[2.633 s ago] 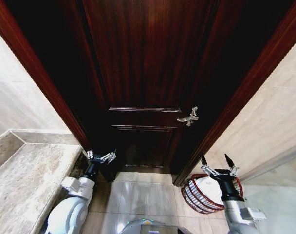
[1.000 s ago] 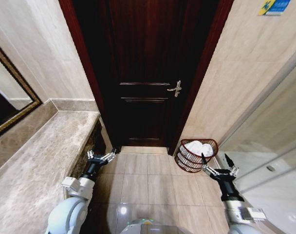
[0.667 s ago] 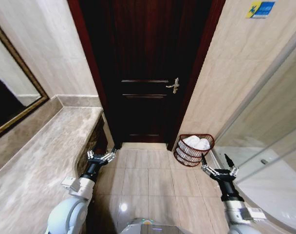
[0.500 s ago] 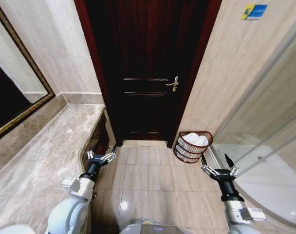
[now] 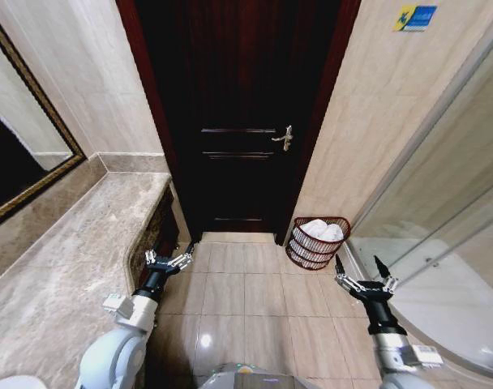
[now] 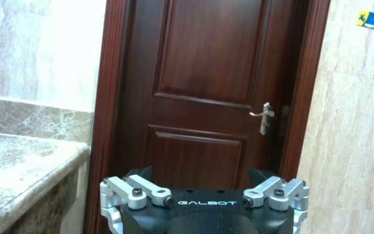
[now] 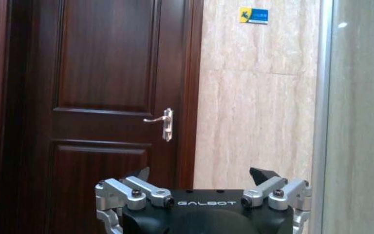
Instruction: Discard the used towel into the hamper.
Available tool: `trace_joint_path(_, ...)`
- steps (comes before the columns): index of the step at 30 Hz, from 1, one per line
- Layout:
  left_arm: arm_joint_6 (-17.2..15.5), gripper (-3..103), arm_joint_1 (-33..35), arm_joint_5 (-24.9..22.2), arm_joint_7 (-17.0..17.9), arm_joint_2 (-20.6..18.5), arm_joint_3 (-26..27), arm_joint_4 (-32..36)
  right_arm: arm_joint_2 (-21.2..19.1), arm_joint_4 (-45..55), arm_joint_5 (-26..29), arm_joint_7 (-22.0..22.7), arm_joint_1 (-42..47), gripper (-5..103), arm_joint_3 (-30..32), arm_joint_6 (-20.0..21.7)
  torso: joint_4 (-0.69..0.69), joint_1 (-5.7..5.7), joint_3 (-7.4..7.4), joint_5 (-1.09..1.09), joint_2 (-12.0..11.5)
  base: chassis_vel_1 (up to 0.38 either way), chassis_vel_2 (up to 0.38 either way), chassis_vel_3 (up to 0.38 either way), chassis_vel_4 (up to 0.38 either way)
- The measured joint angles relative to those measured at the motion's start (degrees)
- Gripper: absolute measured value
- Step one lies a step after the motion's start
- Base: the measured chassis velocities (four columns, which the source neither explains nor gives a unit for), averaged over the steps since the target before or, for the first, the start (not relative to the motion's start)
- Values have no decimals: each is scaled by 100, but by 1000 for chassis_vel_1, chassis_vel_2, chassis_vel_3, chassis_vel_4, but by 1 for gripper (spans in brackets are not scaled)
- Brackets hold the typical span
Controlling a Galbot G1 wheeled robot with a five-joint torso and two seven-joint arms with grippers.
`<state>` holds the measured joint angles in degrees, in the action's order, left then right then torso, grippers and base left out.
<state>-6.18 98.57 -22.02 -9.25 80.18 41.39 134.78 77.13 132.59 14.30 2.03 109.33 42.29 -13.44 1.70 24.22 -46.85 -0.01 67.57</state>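
Hamper (image 5: 316, 242), holding white towels (image 5: 322, 230), stands on the floor (image 5: 255, 296) ahead of the right gripper (image 5: 366, 278), well apart, beside the door (image 5: 238, 121). Both grippers are spread and empty; the left gripper (image 5: 168, 259) hangs beside the counter (image 5: 60, 259).

We cannot see how deep the white cloth (image 5: 320, 229) in the hamper goes; whether that cloth is one towel or several is too small to tell. The counter (image 5: 60, 267) and the mirror (image 5: 19, 154) are cut off by the head view's left edge, the glass screen (image 5: 449, 203) by its right edge. In both wrist views the picture's lower edge cuts the gripper bodies. The blue sign's (image 7: 254, 15) print is too small to read.
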Motion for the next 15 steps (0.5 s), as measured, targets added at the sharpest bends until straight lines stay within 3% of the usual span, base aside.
trace_joint_path(8, 0, 99, -1, 0, -1, 2, -1, 0, -1, 0, 0, 1, 1, 100, 2, 0, -3, 0, 0, 4, 0, -119, -148, 114, 115)
trace_joint_path(15, 0, 99, -1, 0, 0, 0, -1, 0, -1, 0, 0, 0, 1, 100, 0, 0, -1, 0, 0, -2, 1, 5, -6, 10, 0)
